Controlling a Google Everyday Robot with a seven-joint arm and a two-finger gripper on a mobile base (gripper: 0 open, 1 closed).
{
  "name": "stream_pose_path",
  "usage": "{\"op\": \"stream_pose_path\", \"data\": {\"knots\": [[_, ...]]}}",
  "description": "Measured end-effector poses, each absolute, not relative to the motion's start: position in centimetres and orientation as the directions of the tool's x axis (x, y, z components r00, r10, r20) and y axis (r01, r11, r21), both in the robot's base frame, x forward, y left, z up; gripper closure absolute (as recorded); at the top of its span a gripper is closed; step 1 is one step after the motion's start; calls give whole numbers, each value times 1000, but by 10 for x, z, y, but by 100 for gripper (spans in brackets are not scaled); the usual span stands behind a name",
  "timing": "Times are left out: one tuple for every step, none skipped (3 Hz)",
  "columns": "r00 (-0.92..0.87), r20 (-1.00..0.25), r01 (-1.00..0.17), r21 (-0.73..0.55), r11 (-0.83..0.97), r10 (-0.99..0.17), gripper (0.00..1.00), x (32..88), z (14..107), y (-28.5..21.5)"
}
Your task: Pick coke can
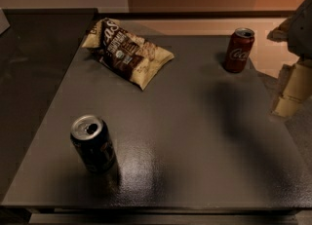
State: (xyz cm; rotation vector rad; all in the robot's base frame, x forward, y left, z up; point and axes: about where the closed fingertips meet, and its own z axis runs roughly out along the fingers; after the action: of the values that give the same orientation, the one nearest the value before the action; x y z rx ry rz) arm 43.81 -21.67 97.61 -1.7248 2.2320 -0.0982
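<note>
The coke can (239,49), slim and red with white cursive lettering and a silver top, stands upright near the far right corner of the dark grey table (195,136). My gripper (291,90) shows as pale blocky parts at the right edge of the view, to the right of the coke can and a little nearer the camera, over the table's right edge. It is apart from the can and nothing shows in it.
A dark blue-black can (93,143) with a silver top stands upright at the front left. A crumpled yellow and brown chip bag (127,51) lies at the far left. A dark counter (34,53) adjoins the table on the left.
</note>
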Motion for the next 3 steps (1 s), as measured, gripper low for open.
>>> {"op": "stream_pose_path", "data": {"knots": [[-231, -212, -927, -247, 281, -949, 0, 443, 975, -218], [-259, -235, -914, -254, 316, -937, 0, 461, 972, -225], [-300, -279, -891, -261, 372, -912, 0, 484, 967, -237]]}}
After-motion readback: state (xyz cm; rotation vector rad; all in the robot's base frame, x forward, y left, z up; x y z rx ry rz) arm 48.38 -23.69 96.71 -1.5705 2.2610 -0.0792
